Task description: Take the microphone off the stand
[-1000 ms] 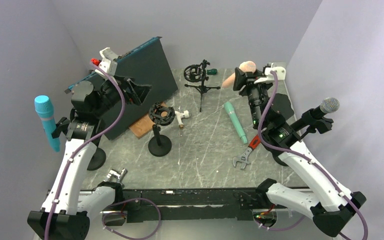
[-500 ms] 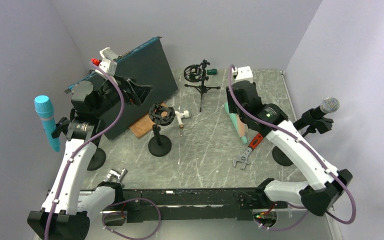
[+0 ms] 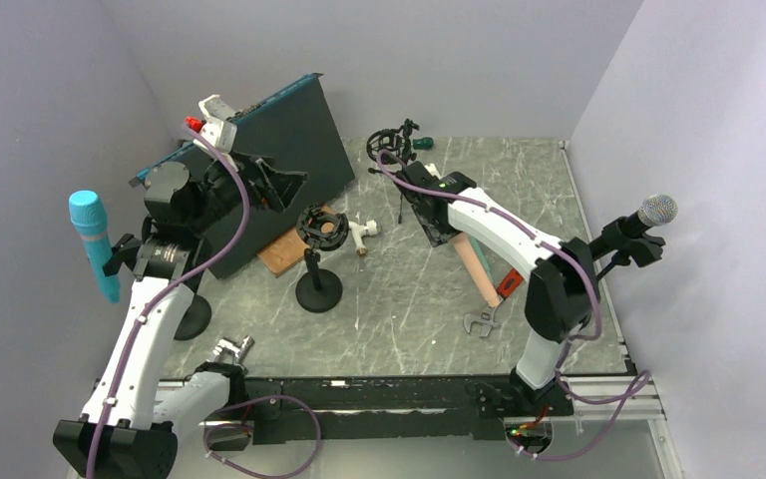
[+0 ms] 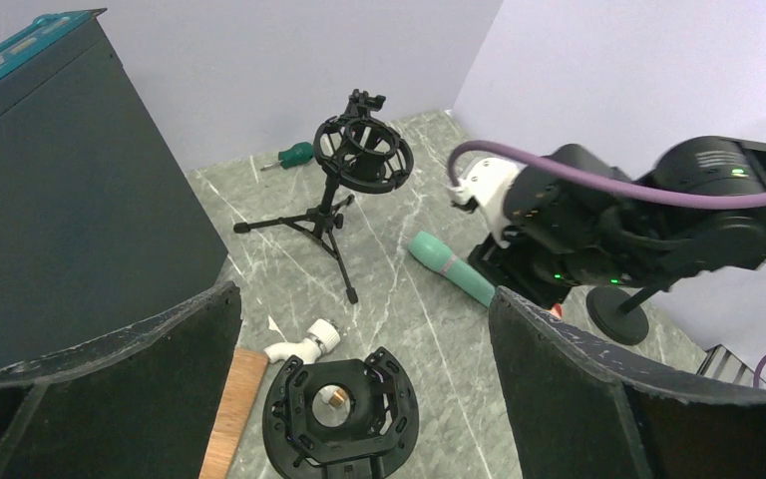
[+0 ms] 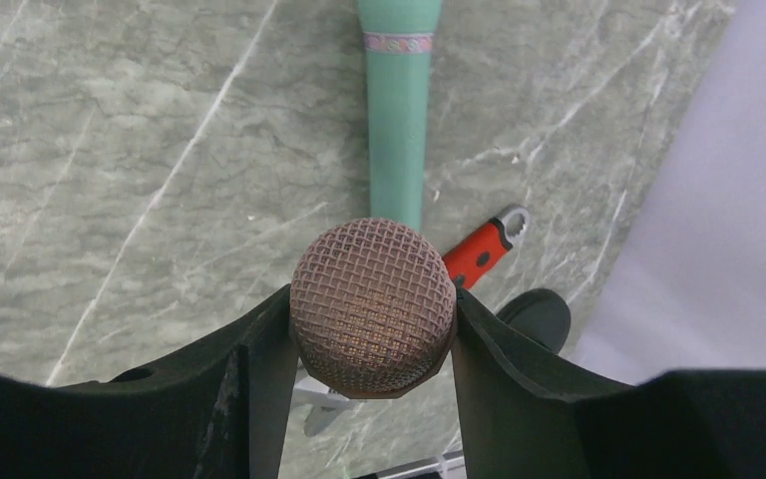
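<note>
Right gripper (image 5: 372,299) clamped on the pink microphone (image 5: 372,307): mesh head sits between the two fingers, both touching it. Mic is in the air over the table, not in any stand. In the top view its pink body (image 3: 476,267) sticks out under the right arm, mid-table

Directly beneath it on the marble table (image 3: 409,299): green microphone (image 5: 397,110) lying flat, red-handled wrench (image 5: 481,254) just beside its lower end

Left gripper (image 4: 364,294) released, jaws spread wide, nothing between them. It hangs above the empty shock mount on the round-base stand (image 3: 321,228), next to the dark panel (image 3: 279,150)

Other stuff:
- tripod stand with shock mount (image 4: 362,153), empty, far side of table
- green-handled screwdriver (image 4: 294,156) behind the tripod
- white pipe fitting (image 4: 304,344) touching the wooden block (image 4: 229,409), just beside the round-base mount
- blue microphone (image 3: 93,244) upright in its clip, left edge
- silver-headed microphone (image 3: 655,212) tilted in its clip, right edge

Both of those are seated in their stands, well apart from either gripper
</note>
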Available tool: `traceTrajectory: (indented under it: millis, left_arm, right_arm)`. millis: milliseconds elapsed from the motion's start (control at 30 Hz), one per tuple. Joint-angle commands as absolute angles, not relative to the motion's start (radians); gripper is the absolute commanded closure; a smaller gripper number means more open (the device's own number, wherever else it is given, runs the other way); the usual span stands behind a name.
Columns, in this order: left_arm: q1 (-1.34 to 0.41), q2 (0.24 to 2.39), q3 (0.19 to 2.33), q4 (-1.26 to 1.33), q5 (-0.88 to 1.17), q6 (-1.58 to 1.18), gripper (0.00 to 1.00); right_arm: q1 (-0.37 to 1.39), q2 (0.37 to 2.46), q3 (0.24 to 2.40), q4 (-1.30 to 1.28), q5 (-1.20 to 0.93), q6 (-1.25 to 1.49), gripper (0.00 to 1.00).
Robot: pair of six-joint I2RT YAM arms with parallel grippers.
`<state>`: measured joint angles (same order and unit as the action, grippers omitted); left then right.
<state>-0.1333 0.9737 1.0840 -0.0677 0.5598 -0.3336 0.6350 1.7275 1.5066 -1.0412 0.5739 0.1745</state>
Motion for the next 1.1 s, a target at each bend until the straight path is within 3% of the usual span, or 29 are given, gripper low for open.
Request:
traceTrajectory:
  millis: [0,400,1067]
  left_arm:
    - [-0.140,0.975,1.099,-0.040,0.556,-0.319,0.03]
    - [-0.141,0.991,1.100,-0.038,0.559,-0.328,0.03]
    - [-0.141,1.008,1.095,-0.033,0.561,-0.338,0.03]
  right_arm:
    - [0.613,1.785,1.609,-1.001,0.508,0.114,1.00]
    - [0.534,1.869,1.545,-0.767,0.402,0.028,1.00]
    - [0.486,1.792,1.142,-0.069,0.320,0.009,1.00]
